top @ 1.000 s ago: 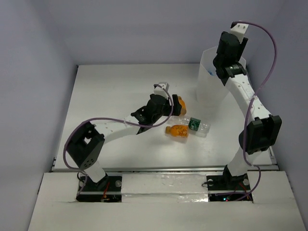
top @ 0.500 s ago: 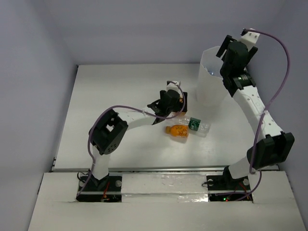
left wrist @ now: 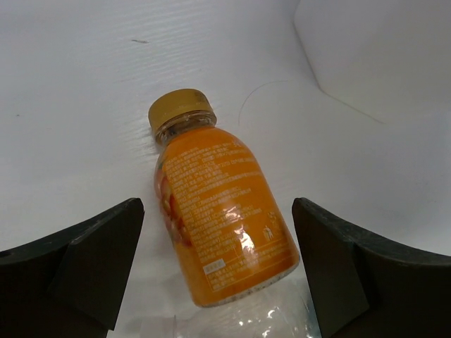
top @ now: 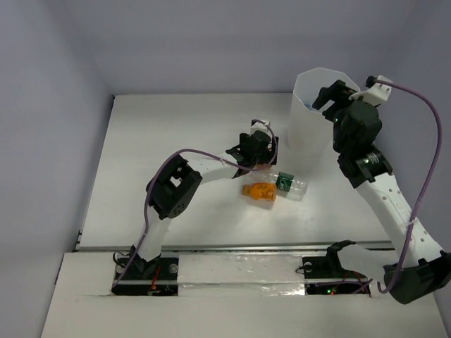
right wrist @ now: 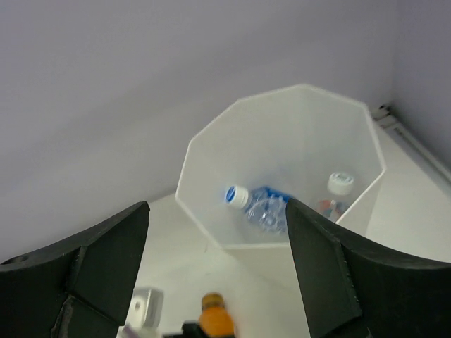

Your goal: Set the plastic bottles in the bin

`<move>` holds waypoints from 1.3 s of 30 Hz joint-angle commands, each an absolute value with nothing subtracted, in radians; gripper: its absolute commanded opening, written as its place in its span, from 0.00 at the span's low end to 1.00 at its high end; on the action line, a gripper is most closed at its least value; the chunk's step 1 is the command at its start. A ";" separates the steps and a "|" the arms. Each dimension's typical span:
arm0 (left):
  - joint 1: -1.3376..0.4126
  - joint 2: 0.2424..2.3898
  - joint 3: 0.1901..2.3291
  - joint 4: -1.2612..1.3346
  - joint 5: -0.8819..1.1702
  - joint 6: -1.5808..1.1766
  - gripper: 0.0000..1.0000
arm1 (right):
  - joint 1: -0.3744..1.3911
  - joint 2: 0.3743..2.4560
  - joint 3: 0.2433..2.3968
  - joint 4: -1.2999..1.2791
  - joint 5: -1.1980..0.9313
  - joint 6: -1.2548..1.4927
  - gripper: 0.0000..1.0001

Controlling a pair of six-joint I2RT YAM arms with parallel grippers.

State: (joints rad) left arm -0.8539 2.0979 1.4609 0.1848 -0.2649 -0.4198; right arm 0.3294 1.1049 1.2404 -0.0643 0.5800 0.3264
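Observation:
An orange-filled bottle (left wrist: 222,211) with a gold cap lies on the table between the open jaws of my left gripper (left wrist: 217,208), cap pointing away; the pads do not touch it. In the top view my left gripper (top: 261,149) covers it, just left of the bin. A second orange bottle (top: 259,190) and a clear bottle with a green label (top: 287,183) lie side by side nearer the arms. The tall white bin (top: 313,116) holds a blue-capped clear bottle (right wrist: 262,205) and a white-capped one (right wrist: 340,184). My right gripper (top: 325,95) hangs open and empty above the bin's right rim.
The bin's wall (left wrist: 373,56) stands close ahead and to the right of the left gripper. The clear bottle's end (left wrist: 282,317) lies against the base of the straddled orange bottle. Grey walls close the table (top: 162,162) on three sides.
My left gripper has moved right, toward the bin, and now straddles the orange bottle. My right arm has swung back and to the right, from over the bin to its right rim.

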 commanded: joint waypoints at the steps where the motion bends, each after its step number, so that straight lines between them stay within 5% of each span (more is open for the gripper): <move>1: -0.857 2.121 1.516 0.167 -0.281 -0.410 0.84 | 0.373 1.052 1.168 -0.023 0.528 0.359 0.84; 8: -0.857 2.184 1.595 0.156 -0.265 -0.417 0.77 | 0.423 0.953 1.063 -0.045 0.500 0.382 0.83; 17: -0.857 2.218 1.672 0.178 -0.268 -0.410 0.51 | 0.423 0.841 0.983 -0.057 0.485 0.403 0.83; 25: -0.835 1.990 1.548 0.310 -0.314 -0.379 0.49 | 0.433 0.723 0.890 -0.093 0.457 0.437 0.82; 27: -0.834 1.919 1.484 0.349 -0.318 -0.380 0.49 | 0.433 0.681 0.864 -0.101 0.437 0.451 0.78; 30: -0.824 1.769 1.399 0.405 -0.334 -0.365 0.49 | 0.433 0.605 0.804 -0.109 0.385 0.480 0.46; 33: -0.824 1.628 1.339 0.475 -0.316 -0.344 0.49 | 0.433 0.557 0.741 -0.127 0.325 0.511 0.30; 39: -0.824 1.534 1.409 0.578 -0.189 -0.331 0.48 | 0.442 0.577 0.609 -0.061 0.181 0.578 0.28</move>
